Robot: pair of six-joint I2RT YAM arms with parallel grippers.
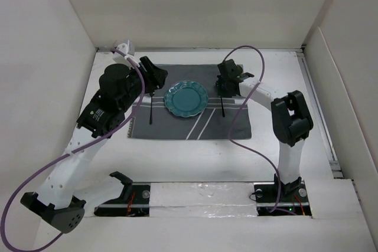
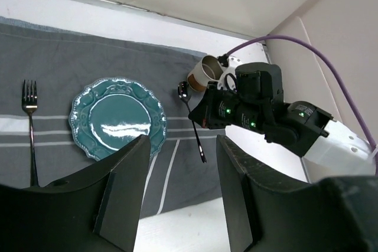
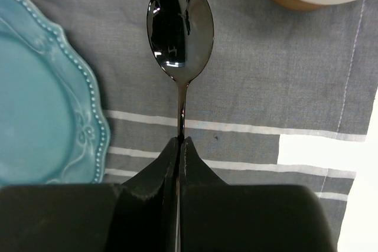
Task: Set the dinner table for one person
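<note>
Right wrist view: the right gripper [image 3: 180, 146] is clenched on the spoon [image 3: 180, 28] handle, just right of the teal plate [image 3: 41, 87] on the striped placemat [image 3: 266, 87]. The left gripper [image 2: 180, 181] hangs released above the placemat. The white dinner table [image 1: 195, 157] spreads beneath everything, with a fork [image 1: 151, 107] left of the plate.

overhead view, two close wrist views, shared plate [image 1: 186, 98]
</note>
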